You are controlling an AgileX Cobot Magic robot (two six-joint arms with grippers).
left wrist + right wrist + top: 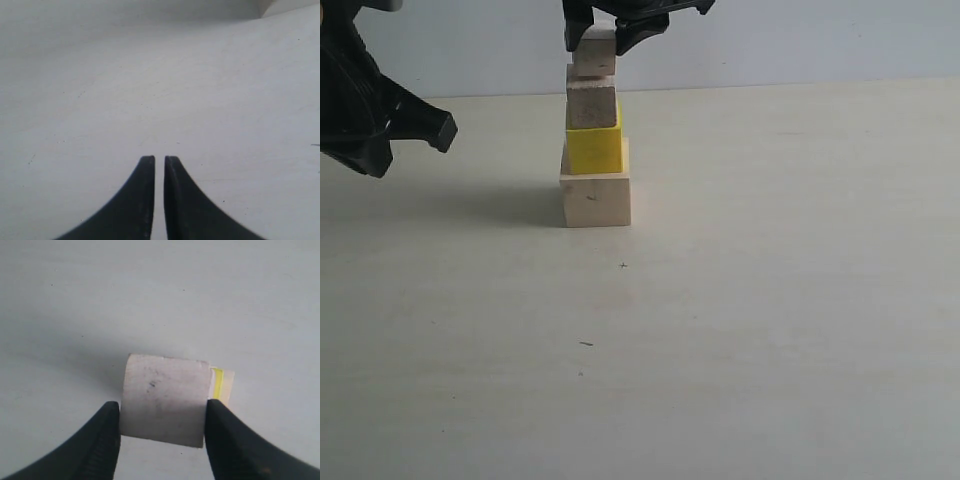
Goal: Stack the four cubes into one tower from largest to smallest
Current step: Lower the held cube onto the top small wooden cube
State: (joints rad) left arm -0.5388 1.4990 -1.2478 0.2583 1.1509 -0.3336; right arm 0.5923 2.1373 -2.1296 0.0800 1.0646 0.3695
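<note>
Large cube [595, 199], yellow cube [593, 150], mid cube [592, 103] are stacked; smallest cube [595, 55] is clamped in right gripper [162, 414] directly above, contact unclear; left gripper [159, 165] is shut, well left.

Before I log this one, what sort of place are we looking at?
Probably a robot lab test bench rather than a home: a bare pale tabletop, a plain white wall behind, and a four-cube tower whose top cube the right gripper holds.

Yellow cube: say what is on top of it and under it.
On the yellow cube stands a smaller pale cube, then the smallest cube, held between the right fingers. Under it is the large pale cube. The yellow top face is covered.
</note>
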